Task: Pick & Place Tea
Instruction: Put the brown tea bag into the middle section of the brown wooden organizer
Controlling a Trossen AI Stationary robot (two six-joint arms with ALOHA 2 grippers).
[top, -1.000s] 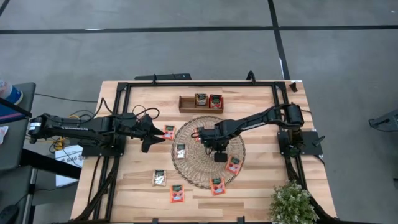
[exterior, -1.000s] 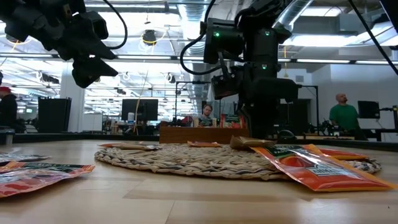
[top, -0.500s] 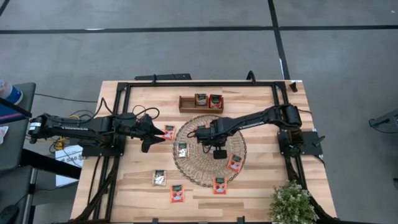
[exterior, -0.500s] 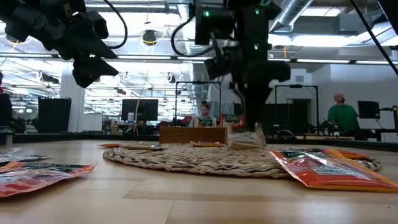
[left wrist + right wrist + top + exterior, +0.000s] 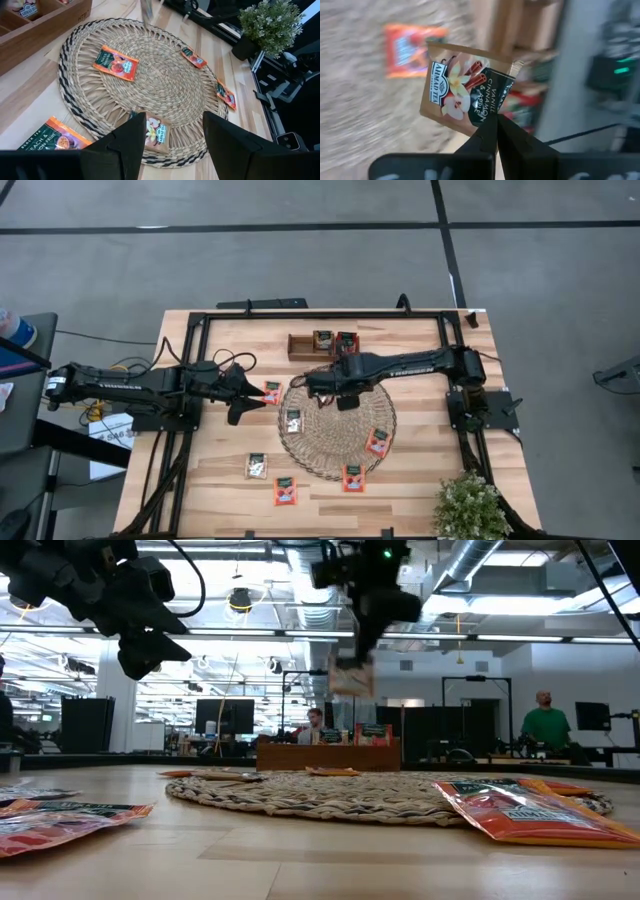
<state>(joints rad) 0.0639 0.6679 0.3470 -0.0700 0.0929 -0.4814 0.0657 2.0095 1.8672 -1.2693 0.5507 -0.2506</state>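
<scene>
Right gripper [image 5: 492,131] jaws clamped on one corner of beige vanilla-cinnamon tea packet [image 5: 465,95], aloft near the worktop's far edge. Corner-only pinch; packet may swing or slip. Left gripper [image 5: 172,132] jaws apart, idle.

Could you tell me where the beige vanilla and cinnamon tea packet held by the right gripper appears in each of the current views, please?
High view: not discernible, hidden under the right gripper at the woven mat's far edge.
Low view: beige packet hanging high, above the wooden tray.
Left wrist view: only its lower edge, at the top.
Right wrist view: centre, pinched at one corner.
Shared landmark: the mat.
</scene>
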